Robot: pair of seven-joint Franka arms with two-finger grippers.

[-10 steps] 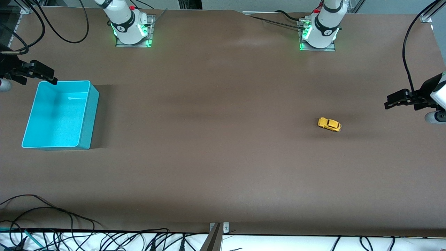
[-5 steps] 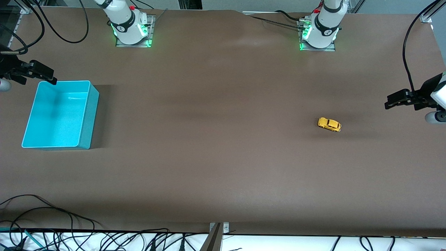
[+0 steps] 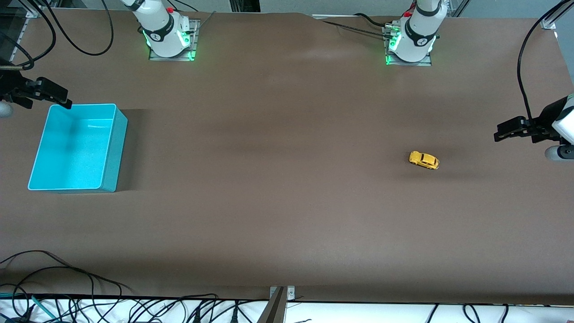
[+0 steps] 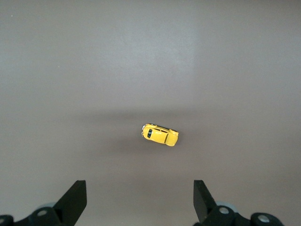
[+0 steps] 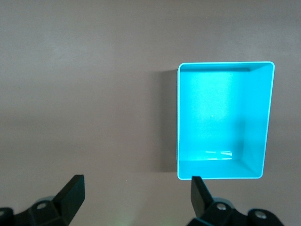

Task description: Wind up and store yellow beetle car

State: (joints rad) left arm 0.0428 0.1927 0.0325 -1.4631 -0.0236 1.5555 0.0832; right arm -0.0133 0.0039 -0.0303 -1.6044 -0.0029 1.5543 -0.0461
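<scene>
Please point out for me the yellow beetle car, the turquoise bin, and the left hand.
yellow beetle car (image 3: 423,160): front view, on its roof.
turquoise bin (image 3: 112,148): front view, on its outer side wall.
left hand (image 3: 501,133): front view, at its open fingertips.

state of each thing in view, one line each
car: on its wheels on the table, toward the left arm's end, untouched
bin: upright, empty, toward the right arm's end
left hand: open, empty, up in the air over the table at its own end
right hand: open, empty, over the table by the bin's corner
</scene>
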